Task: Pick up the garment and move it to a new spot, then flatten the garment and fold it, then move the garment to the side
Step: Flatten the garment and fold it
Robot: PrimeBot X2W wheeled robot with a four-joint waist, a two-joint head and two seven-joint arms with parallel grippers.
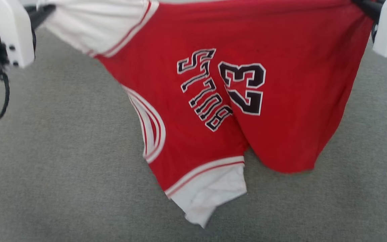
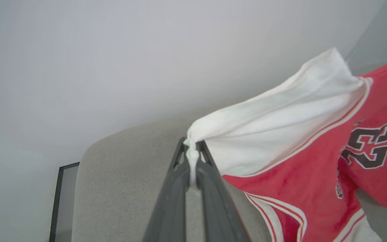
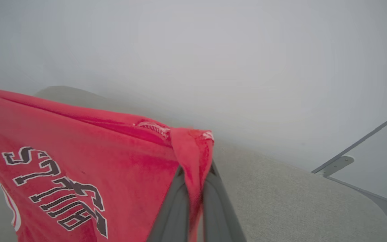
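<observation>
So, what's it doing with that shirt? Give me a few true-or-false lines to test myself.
1. The left hand pinches a white sleeve. True.
2. The right hand is open and empty. False: it is shut on a red edge of the shirt.
3. The shirt lies folded flat. False: it hangs spread between both hands.
4. The print reads BULLS 23. True.

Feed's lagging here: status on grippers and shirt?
Left gripper shut on sleeve. Right gripper shut on corner. Shirt hangs spread between them over table. No obstruction seen.
</observation>
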